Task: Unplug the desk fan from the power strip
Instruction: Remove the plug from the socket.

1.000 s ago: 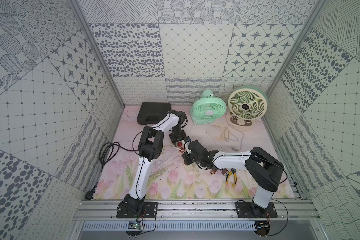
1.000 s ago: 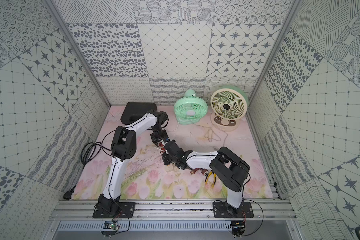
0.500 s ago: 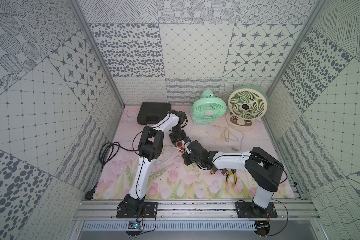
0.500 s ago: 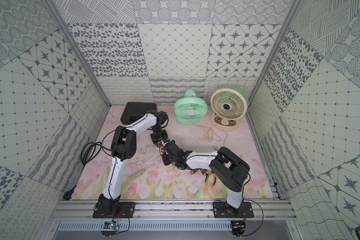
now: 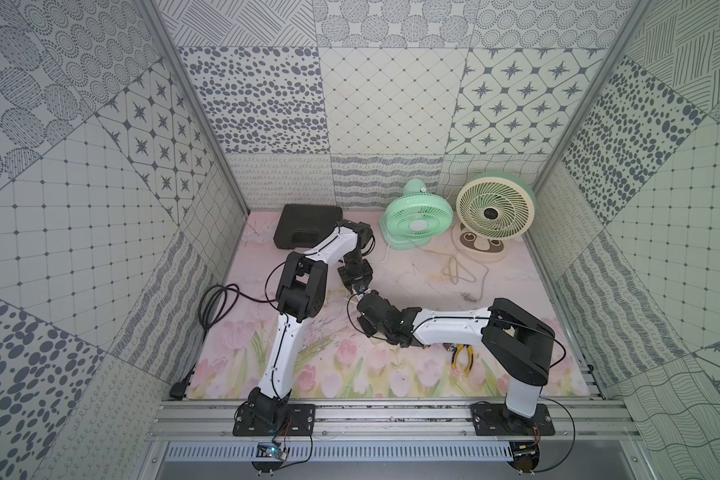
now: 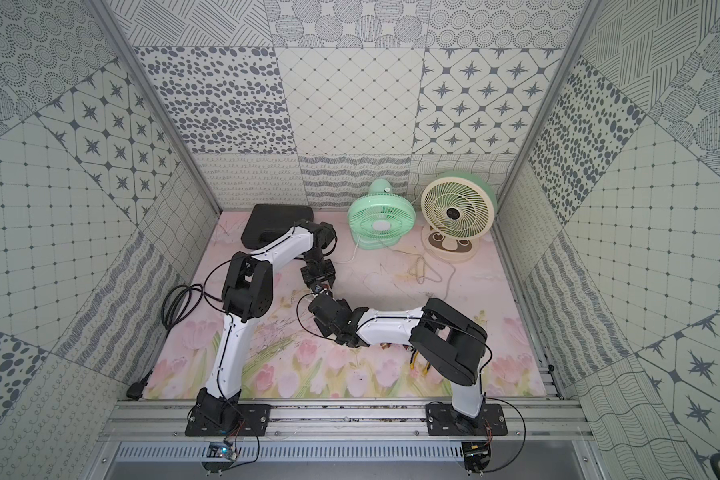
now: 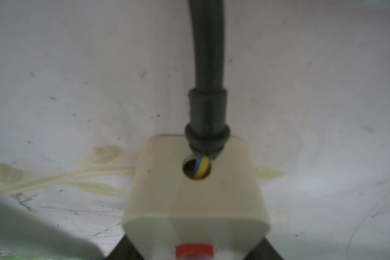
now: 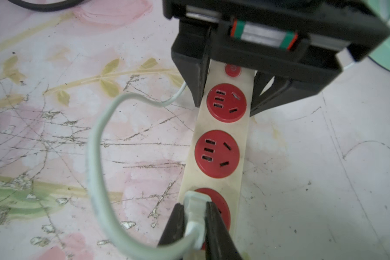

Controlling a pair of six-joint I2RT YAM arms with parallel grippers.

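The power strip [image 8: 221, 126] lies flat on the flowered mat [image 8: 54, 139] mid-table, near the green fan [image 5: 417, 224]. Both wrists hide most of it in both top views. My left gripper [image 8: 226, 108] is clamped across its narrow sides at the button end, by the black cord [image 7: 208, 67]. I take that as an anchor, so the bar won't lift when I pull. My right gripper [image 8: 194, 209] is closed tight on the white plug [image 8: 195, 201], which sits in the third socket from the button and is not yet out. Its white wire [image 8: 95, 144] loops slack beside the strip and seems to run to the green fan, so nothing should tug back. Next comes a straight pull away from the socket face.
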